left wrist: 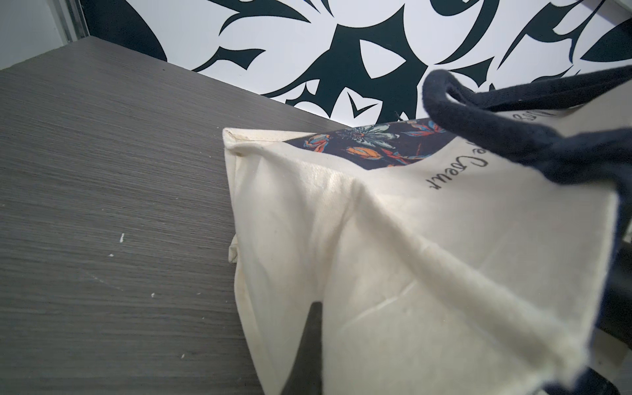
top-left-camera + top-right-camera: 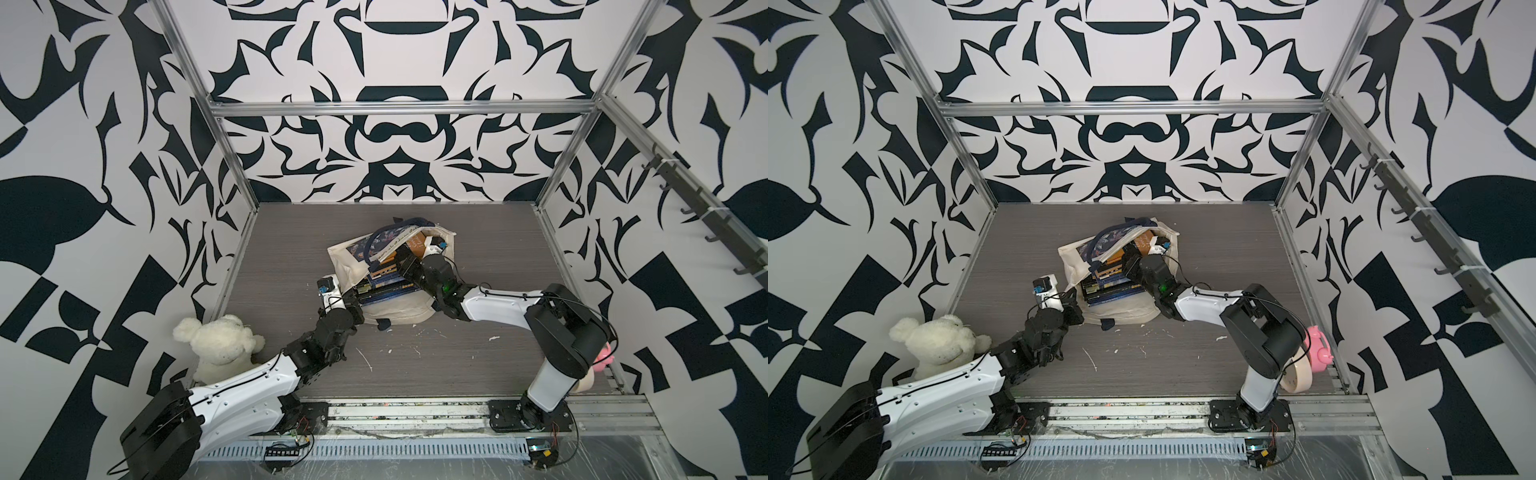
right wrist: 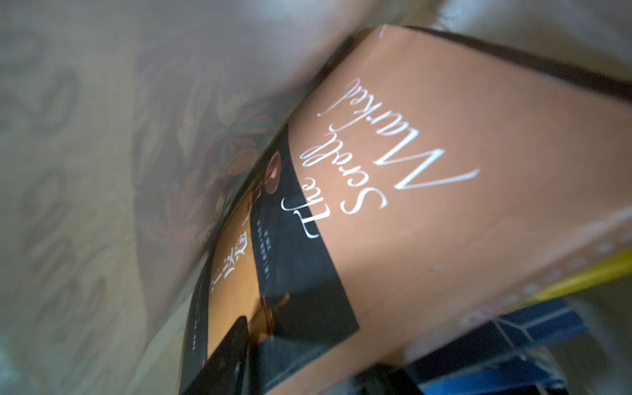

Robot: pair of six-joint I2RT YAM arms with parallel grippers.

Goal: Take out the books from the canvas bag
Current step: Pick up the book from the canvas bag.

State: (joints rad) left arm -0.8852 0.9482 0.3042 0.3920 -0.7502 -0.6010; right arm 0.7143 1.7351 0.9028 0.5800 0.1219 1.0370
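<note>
The cream canvas bag [image 2: 347, 266] [image 2: 1073, 266] lies on its side mid-table, with its mouth toward the front. A stack of mostly dark blue books [image 2: 384, 286] [image 2: 1108, 286] rests on its lower panel. My left gripper [image 2: 352, 296] [image 2: 1073, 297] is shut on the bag's front-left edge. In the left wrist view one finger [image 1: 310, 345] shows, with the bag's cloth [image 1: 393, 273] draped from it. My right gripper [image 2: 428, 243] [image 2: 1156, 243] [image 3: 307, 349] reaches into the mouth. It is shut on a tilted orange book [image 2: 415, 244] [image 3: 444, 164], one finger on each face.
A white plush bear [image 2: 220, 340] [image 2: 938, 336] sits at the front left by my left arm. A pink toy [image 2: 1318, 343] and a beige ring [image 2: 1298, 374] lie front right behind my right arm. Metal frame posts edge the table, and a hook rail [image 2: 702, 212] runs along the right wall.
</note>
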